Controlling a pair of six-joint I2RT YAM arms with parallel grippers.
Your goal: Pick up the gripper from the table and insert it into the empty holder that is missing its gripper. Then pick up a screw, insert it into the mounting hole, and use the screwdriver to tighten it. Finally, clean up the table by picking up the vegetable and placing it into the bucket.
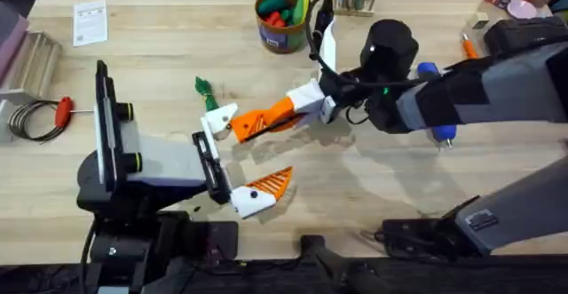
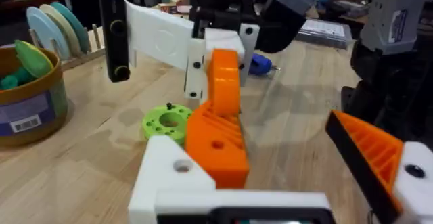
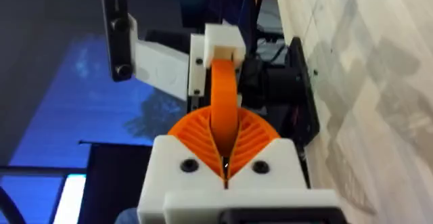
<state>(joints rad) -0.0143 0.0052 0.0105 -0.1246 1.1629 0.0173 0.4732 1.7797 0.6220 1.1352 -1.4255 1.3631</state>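
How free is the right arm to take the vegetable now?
Probably not yet: the right gripper is shut on the gripper, pressed at the holder. The vegetable lies uncovered just beyond, so only the full grip hinders.

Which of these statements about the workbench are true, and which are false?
1. The right end effector grips the orange gripper. True.
2. The vegetable sits in the bucket. False: it lies on the table, near the holder.
3. The left end effector is open. True.
4. The left end effector holds the screwdriver. False: the screwdriver lies by the right arm, ungripped.
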